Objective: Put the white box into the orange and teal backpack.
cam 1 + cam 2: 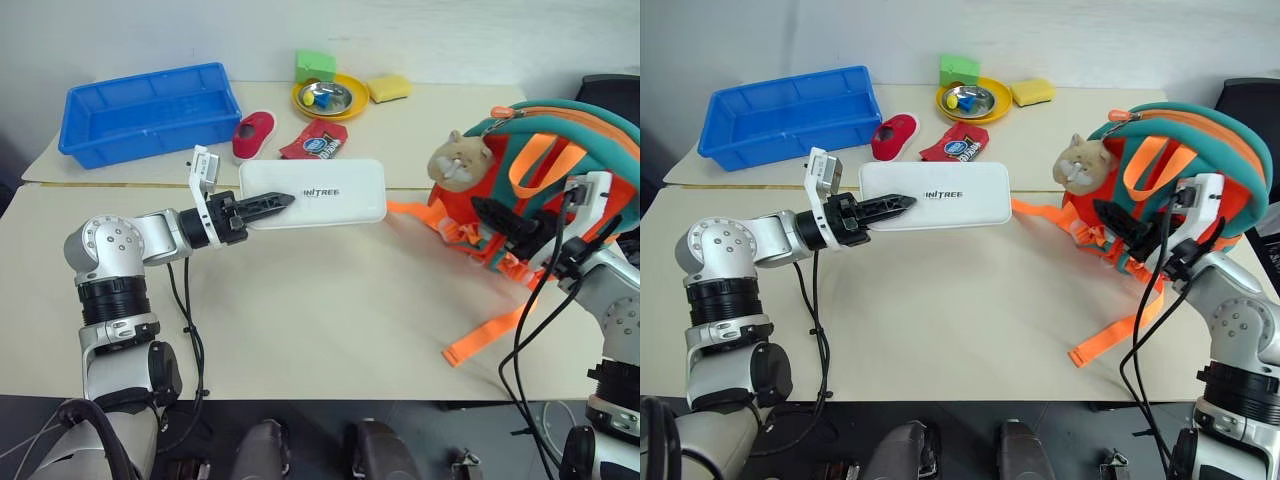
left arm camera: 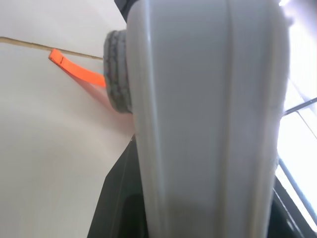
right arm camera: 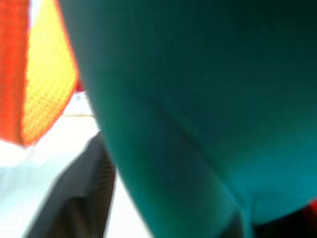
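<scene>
The white box (image 1: 340, 190) is a flat white case with dark lettering, held level a little above the table's middle. My left gripper (image 1: 283, 201) is shut on its left end, one black finger lying over its top. In the left wrist view the box's narrow side runs close along the camera. The orange and teal backpack (image 1: 565, 150) stands at the right with a beige cat-face charm (image 1: 458, 160) on its front. My right gripper (image 1: 508, 228) is pressed against the backpack's front by the teal trim (image 3: 198, 99), and its grip is hidden.
A blue tray (image 1: 150, 110) stands at the back left. Behind the box lie a red shoe (image 1: 253, 133), a snack packet (image 1: 315, 140), a yellow plate (image 1: 345, 108) with a metal bowl, a green block (image 1: 315, 65) and a yellow sponge (image 1: 388, 88). An orange strap (image 1: 490, 335) trails toward the front edge.
</scene>
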